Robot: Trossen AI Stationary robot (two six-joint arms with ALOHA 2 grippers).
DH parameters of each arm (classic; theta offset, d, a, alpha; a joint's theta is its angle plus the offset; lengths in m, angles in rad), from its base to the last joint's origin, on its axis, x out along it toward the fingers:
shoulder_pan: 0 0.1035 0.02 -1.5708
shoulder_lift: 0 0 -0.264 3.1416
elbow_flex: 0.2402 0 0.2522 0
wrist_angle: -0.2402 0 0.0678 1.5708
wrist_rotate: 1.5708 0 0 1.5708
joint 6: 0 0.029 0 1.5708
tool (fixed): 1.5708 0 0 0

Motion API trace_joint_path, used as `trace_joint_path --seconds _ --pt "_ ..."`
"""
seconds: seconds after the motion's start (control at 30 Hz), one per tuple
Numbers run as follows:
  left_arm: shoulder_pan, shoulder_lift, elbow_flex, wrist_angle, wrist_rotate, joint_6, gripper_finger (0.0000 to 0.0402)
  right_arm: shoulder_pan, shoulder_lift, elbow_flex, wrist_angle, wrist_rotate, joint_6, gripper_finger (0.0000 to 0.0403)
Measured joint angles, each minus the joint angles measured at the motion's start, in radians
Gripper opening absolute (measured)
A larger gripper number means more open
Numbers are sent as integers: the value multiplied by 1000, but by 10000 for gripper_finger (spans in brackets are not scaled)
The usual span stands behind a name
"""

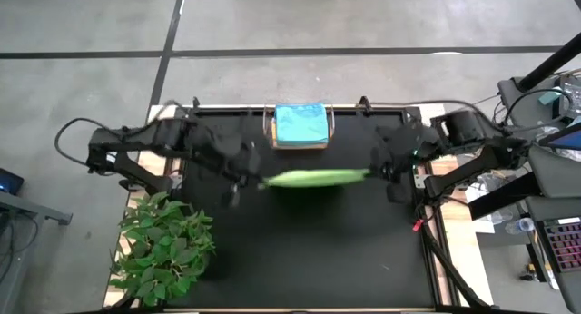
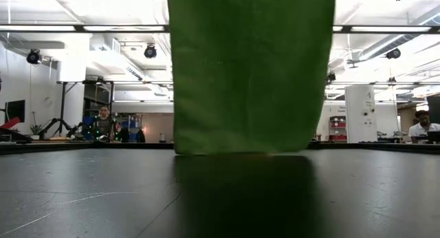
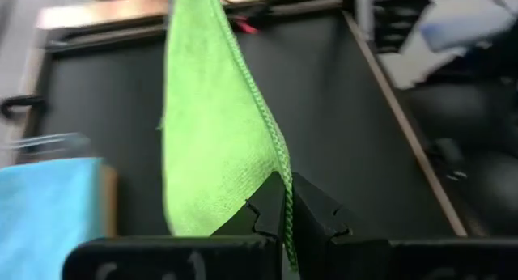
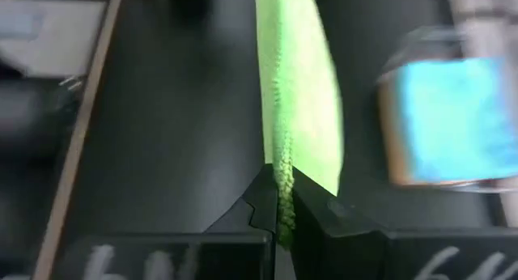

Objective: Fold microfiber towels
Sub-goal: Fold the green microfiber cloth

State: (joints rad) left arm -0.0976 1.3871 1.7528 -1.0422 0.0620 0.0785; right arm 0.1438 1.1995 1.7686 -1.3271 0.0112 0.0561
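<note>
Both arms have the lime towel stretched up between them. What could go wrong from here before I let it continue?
1. Each gripper, left and right, pinches only the lime green towel's edge, so a corner might slip out.
2. In the low view the hem looks to sit right at the black table; it may drag and bunch when laid down.
3. The bin with the light blue towel lies just beyond; a swing that way could snag it.
</note>
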Motion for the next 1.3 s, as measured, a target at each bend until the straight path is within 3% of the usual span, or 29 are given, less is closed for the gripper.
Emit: trace_joint_path --seconds 0.27,0.6,0.9,1.07,1.3 --pt "-228 128 -37 78 0 -150 0 231 0 -189 59 -68 186 8" --pt "-356 343 -74 192 32 -376 0 477 1 -494 424 -75 393 8" --pt "-347 509 -80 311 270 -352 0 492 1 -760 731 -148 543 8" --pt "-319 485 -192 444 293 -335 0 478 5 -895 926 -204 594 8" --pt "-259 472 -404 597 291 -396 0 376 8 -1000 939 -202 691 8"
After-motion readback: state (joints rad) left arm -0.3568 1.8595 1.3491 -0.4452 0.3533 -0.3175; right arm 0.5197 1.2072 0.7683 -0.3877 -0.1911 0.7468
